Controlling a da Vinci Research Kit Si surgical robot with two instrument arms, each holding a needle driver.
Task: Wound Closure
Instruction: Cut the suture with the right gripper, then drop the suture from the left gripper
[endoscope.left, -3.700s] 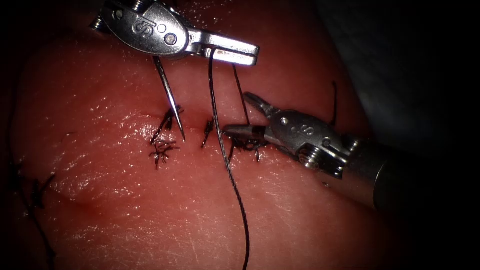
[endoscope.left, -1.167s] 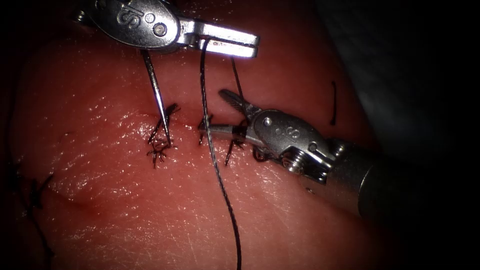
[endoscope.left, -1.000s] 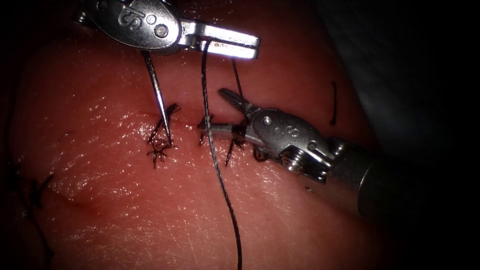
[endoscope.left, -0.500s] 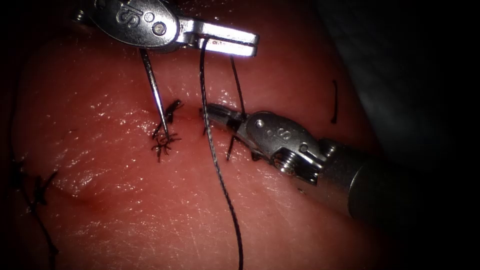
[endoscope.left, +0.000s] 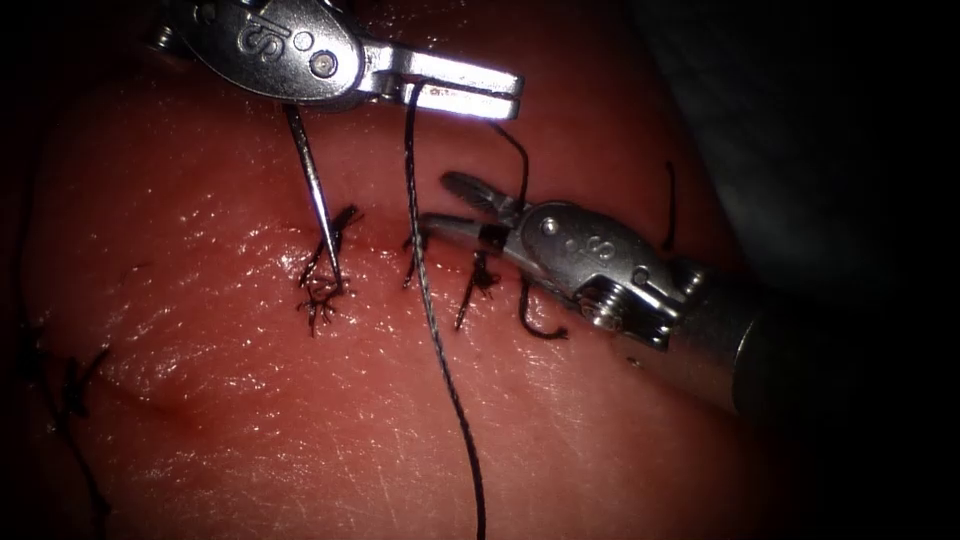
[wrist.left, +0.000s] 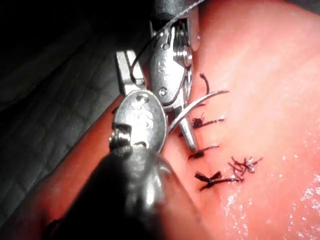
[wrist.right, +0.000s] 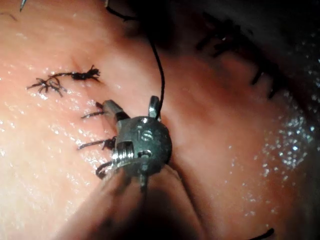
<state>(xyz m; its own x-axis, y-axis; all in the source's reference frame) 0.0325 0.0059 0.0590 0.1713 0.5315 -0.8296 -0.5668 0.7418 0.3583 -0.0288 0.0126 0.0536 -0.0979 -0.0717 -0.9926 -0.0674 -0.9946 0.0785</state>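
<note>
1. My left tool (endoscope.left: 470, 92) had its jaws closed on the thread (endoscope.left: 432, 320), up above the cut (endoscope.left: 385, 240).
2. My right tool (endoscope.left: 450, 205) had its jaws open, holding nothing, right by the stitches (endoscope.left: 478, 280).
3. The needle (endoscope.left: 316, 205) hung under the left tool w/ its tip at the tissue (endoscope.left: 300, 420), left of the thread. Couldn't tell if it was in.

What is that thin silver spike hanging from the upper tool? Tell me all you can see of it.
That is the needle: a thin, shiny, curved sliver of metal. The left tool holds the thread, not the needle, whose upper end hides behind the tool's body. It slants down to a fine tip near the frayed dark knot on the tissue, left of the other stitches. Whether the tip touches the tissue is unclear. The left wrist view shows its curve.
</note>
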